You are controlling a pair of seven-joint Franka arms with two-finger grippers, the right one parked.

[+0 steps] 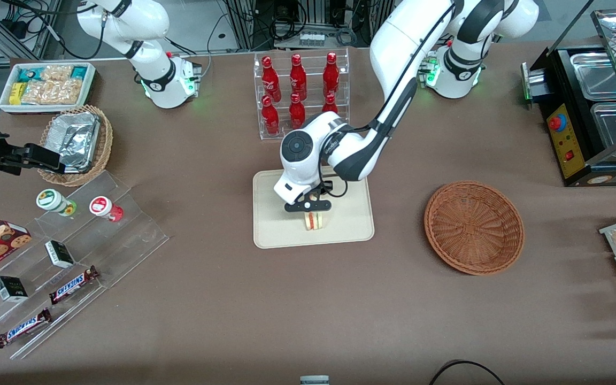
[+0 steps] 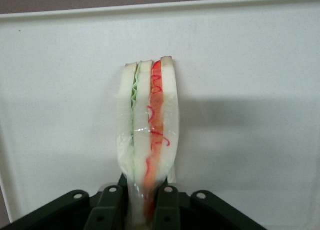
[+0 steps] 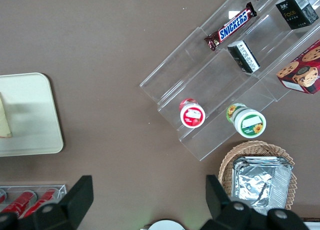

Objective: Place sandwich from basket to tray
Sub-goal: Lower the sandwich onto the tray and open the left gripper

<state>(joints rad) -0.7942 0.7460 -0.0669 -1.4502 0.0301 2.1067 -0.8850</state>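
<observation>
Front view: gripper (image 1: 312,209) holds sandwich (image 1: 315,220) over tray (image 1: 351,219).

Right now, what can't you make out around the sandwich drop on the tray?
- Front view: the pincer over the tray is partly covered by the arm's wrist; the top of the sandwich is hidden.
- Left wrist view: the sandwich's gripped end is masked by the fingers; whether it touches the tray is unclear.
- Right wrist view: the frame edge cuts the sandwich.
- The basket shows only in the front view.

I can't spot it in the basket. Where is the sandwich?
The sandwich stands on edge on the tray, held by the gripper; the basket lies toward the working arm's end.
</observation>
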